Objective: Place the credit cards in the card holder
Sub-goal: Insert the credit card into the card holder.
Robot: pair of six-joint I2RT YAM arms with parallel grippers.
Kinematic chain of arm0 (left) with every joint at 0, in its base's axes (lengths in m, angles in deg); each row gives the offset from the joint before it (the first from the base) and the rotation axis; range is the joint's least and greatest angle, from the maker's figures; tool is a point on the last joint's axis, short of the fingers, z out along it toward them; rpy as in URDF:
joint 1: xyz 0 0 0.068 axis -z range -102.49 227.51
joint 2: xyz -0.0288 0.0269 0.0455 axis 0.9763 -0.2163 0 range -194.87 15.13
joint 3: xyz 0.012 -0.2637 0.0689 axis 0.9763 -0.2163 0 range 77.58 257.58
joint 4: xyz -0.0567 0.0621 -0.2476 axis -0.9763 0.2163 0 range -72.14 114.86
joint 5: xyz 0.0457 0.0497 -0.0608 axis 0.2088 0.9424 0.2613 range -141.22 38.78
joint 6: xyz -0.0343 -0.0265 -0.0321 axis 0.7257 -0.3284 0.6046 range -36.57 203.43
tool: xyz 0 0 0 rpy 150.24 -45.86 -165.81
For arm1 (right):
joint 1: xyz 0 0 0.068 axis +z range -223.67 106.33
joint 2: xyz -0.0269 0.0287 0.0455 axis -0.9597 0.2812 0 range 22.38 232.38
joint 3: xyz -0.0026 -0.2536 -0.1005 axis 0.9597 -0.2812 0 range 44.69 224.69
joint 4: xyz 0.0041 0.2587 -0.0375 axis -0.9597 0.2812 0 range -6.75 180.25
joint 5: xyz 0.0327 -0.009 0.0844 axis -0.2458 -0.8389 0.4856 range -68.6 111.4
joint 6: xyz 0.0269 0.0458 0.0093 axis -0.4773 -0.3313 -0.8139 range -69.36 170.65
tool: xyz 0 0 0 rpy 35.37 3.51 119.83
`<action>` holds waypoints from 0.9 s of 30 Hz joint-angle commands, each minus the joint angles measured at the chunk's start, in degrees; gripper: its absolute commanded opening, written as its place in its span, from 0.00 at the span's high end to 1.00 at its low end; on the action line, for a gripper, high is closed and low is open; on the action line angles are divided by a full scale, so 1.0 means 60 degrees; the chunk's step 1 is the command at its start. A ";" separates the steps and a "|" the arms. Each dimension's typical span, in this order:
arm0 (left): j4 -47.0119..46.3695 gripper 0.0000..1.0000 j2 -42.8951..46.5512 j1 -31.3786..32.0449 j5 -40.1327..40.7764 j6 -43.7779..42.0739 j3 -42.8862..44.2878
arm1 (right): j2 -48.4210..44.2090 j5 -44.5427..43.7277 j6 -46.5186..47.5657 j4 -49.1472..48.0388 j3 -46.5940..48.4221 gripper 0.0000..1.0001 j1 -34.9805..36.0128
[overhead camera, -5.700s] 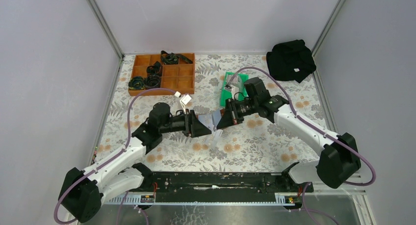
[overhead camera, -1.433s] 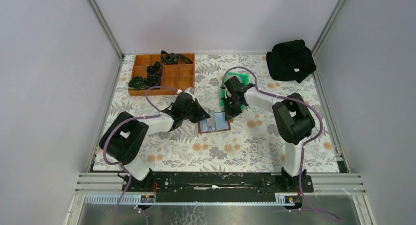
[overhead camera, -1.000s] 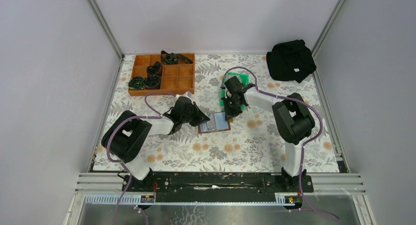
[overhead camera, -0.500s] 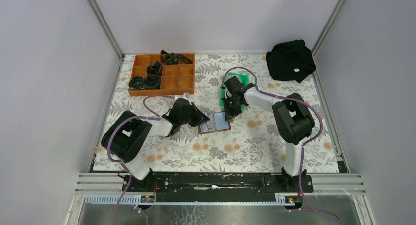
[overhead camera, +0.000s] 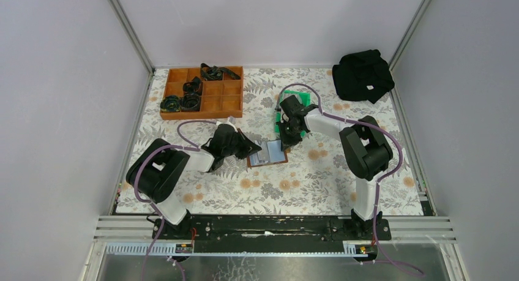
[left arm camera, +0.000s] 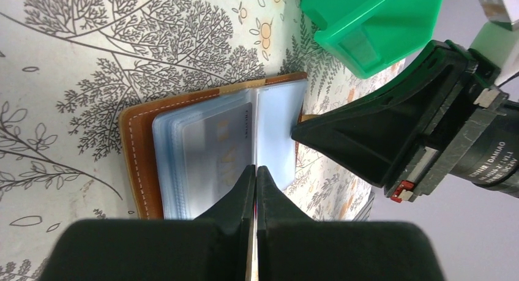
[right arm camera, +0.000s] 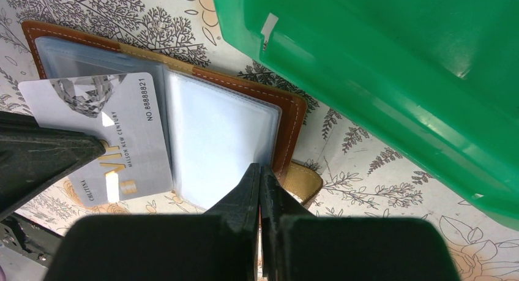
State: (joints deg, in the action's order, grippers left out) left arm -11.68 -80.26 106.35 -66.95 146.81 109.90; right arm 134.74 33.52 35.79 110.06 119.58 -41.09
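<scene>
The card holder point(overhead camera: 267, 153) lies open on the flowered table, brown leather point(left arm camera: 131, 164) with clear sleeves. A grey credit card point(right arm camera: 104, 128) is held by my left gripper over the left sleeve and sticks out toward my left arm; its reflection in the plastic looks blurred point(left arm camera: 217, 146). My left gripper point(left arm camera: 255, 168) is shut, with its tips over the holder's middle fold and the grey card between them; from above it sits at the holder's left edge point(overhead camera: 254, 150). My right gripper point(right arm camera: 260, 168) is also shut. Its tips stand on the right sleeve near the brown edge point(right arm camera: 287, 128) and the snap tab point(right arm camera: 304, 183).
A green plastic bin point(right arm camera: 398, 67) stands just behind the holder, close to my right wrist point(overhead camera: 294, 100). A wooden compartment tray point(overhead camera: 202, 92) with black items is at the back left. A black cloth bundle point(overhead camera: 362, 74) lies at the back right.
My left gripper has come down toward the holder. The right gripper has also come down, and the card holder has stayed put.
</scene>
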 commanded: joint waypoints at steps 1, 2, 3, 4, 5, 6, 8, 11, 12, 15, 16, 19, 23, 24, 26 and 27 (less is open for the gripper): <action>-0.0895 1.00 0.0042 -0.0079 -0.0186 0.0143 -0.0096 | 0.0355 0.0119 -0.0059 -0.0015 -0.0163 1.00 0.0071; -0.0966 1.00 0.0019 -0.0087 -0.0216 0.0165 -0.0105 | 0.0351 0.0119 -0.0059 -0.0015 -0.0159 1.00 0.0077; -0.1046 1.00 -0.0002 -0.0097 -0.0259 0.0187 -0.0123 | 0.0371 0.0119 -0.0055 -0.0024 -0.0151 1.00 0.0058; -0.1107 1.00 -0.0034 -0.0104 -0.0291 0.0202 -0.0138 | 0.0373 0.0119 -0.0071 -0.0015 -0.0150 1.00 0.0056; -0.1113 1.00 -0.0045 -0.0104 -0.0308 0.0206 -0.0128 | 0.0370 0.0119 -0.0073 -0.0022 -0.0154 1.00 0.0074; -0.1112 1.00 -0.0067 -0.0112 -0.0316 0.0204 -0.0135 | 0.0371 0.0132 -0.0073 -0.0029 -0.0151 1.00 0.0072; -0.1130 1.00 -0.0082 -0.0113 -0.0309 0.0193 -0.0151 | 0.0372 0.0133 -0.0077 -0.0029 -0.0147 1.00 0.0066; -0.1116 1.00 -0.0126 -0.0107 -0.0327 0.0155 -0.0159 | 0.0386 0.0133 -0.0094 -0.0030 -0.0117 1.00 0.0064; -0.1083 1.00 -0.0126 -0.0108 -0.0313 0.0116 -0.0170 | 0.0390 0.0135 -0.0089 -0.0033 -0.0115 1.00 0.0064; -0.0857 1.00 -0.0085 -0.0116 -0.0247 -0.0087 -0.0122 | 0.0410 0.0133 -0.0101 -0.0017 -0.0082 1.00 0.0071; -0.0749 1.00 -0.0059 -0.0119 -0.0209 -0.0176 -0.0103 | 0.0426 0.0133 -0.0092 -0.0015 -0.0076 1.00 0.0064; -0.0425 1.00 0.0013 -0.0114 -0.0072 -0.0422 -0.0055 | 0.0460 0.0147 -0.0102 -0.0015 -0.0043 1.00 0.0073; -0.0268 1.00 0.0039 -0.0113 -0.0010 -0.0553 -0.0012 | 0.0503 0.0164 -0.0125 -0.0004 0.0040 1.00 0.0068; -0.0263 1.00 0.0026 -0.0104 -0.0010 -0.0557 -0.0010 | 0.0511 0.0176 -0.0128 -0.0001 0.0049 1.00 0.0075; -0.0262 1.00 -0.0004 -0.0105 0.0012 -0.0557 0.0004 | 0.0527 0.0181 -0.0132 -0.0007 0.0074 1.00 0.0075; -0.0268 1.00 -0.0023 -0.0105 0.0015 -0.0557 0.0012 | 0.0536 0.0178 -0.0130 -0.0001 0.0075 1.00 0.0078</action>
State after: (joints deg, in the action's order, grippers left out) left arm -13.36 -80.33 105.95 -68.08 145.23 109.57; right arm 135.05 34.18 35.42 109.95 119.78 -41.11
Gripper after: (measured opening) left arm 0.012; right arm 0.015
